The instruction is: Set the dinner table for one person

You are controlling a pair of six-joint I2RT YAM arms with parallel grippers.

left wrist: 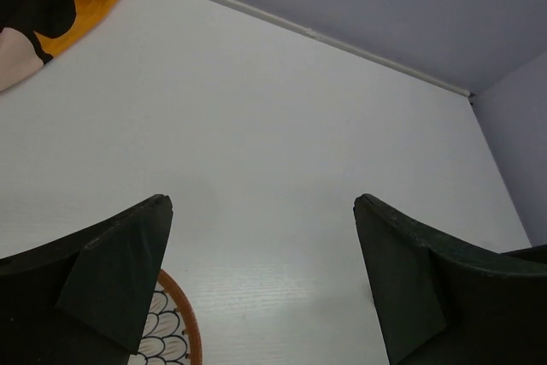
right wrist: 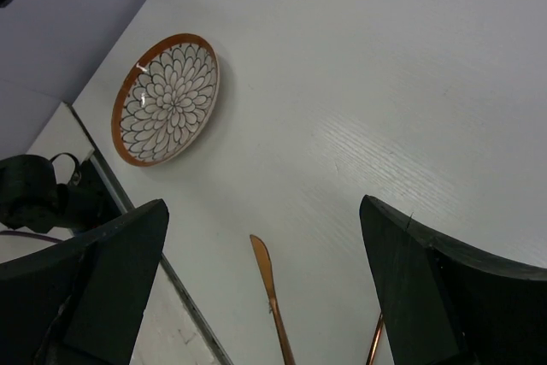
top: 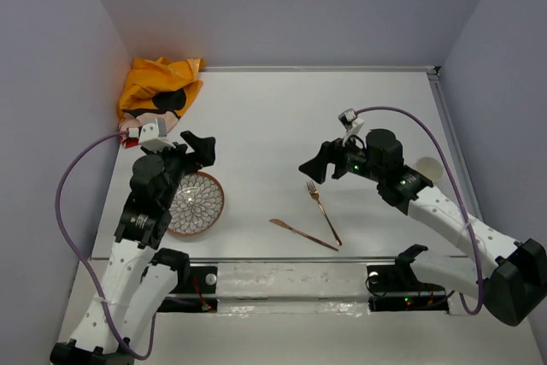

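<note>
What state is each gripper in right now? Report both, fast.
Left gripper: open, holding nothing.
Right gripper: open, holding nothing.

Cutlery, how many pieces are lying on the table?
2. A fork lies right of the plate, near the front edge of the table; a knife lies beside it, closer to the plate. Others may be hidden.
</note>
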